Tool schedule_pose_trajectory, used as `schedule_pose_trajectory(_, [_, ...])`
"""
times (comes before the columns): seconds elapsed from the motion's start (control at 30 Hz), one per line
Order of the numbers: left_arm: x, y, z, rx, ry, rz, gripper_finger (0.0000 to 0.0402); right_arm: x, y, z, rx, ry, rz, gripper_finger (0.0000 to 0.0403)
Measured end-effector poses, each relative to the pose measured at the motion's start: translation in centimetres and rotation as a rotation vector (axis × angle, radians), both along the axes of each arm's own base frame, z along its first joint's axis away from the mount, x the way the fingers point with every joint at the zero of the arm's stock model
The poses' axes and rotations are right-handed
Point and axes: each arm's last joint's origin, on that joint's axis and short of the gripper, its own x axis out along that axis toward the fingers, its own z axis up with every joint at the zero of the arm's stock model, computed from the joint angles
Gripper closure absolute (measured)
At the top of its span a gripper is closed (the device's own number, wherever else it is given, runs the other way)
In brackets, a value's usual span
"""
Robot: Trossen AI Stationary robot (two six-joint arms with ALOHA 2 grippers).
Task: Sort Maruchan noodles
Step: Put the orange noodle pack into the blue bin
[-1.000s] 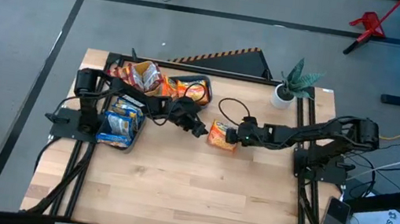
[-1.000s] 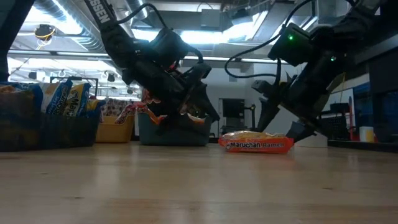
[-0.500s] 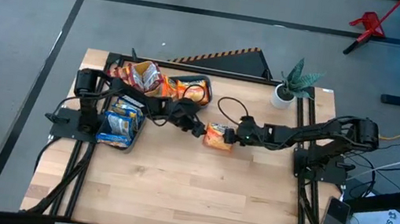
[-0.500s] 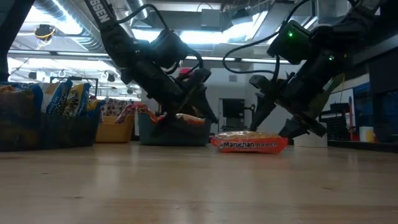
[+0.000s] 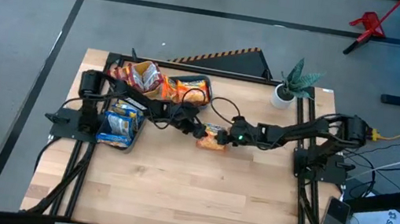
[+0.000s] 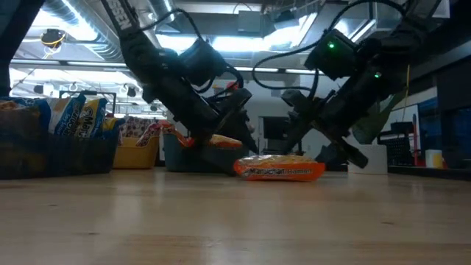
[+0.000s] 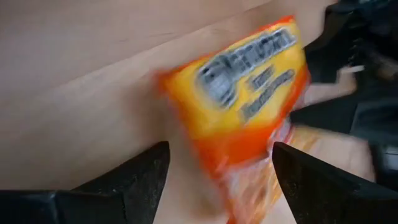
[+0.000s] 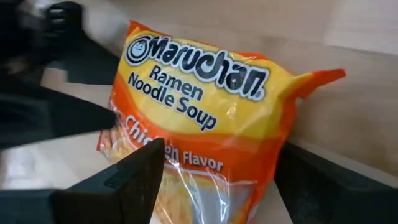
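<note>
An orange Maruchan ramen packet (image 5: pixel 212 138) lies flat mid-table, bare wood toward six o'clock. Left gripper (image 5: pixel 199 130) at nine, right gripper (image 5: pixel 226 138) at three, both spread wide, gripping nothing; contact unclear.

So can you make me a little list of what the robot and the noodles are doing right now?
packet on table: orange Maruchan noodle packet, lying flat on the wooden table
left gripper: open, at one side of that packet
right gripper: open, fingers around the packet's other side
already sorted: blue packets in one bin, orange and red packets in bins behind
also there: potted plant at a table corner
</note>
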Motion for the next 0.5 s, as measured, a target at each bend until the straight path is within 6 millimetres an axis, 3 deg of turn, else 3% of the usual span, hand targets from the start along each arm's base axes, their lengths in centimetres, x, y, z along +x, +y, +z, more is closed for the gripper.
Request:
schedule_pose_trajectory(0.23, [0.5,0.1,-1.1,-0.073,-0.039,-0.028,0.0119,2.0,-0.1,0.7,-0.042,-0.015,0.052,0.0127])
schedule_pose_trajectory(0.5, [0.6,0.0,-0.8,-0.079,-0.070,-0.084,0.0132,2.2,-0.1,0.7,-0.042,0.002,0.082,0.0127])
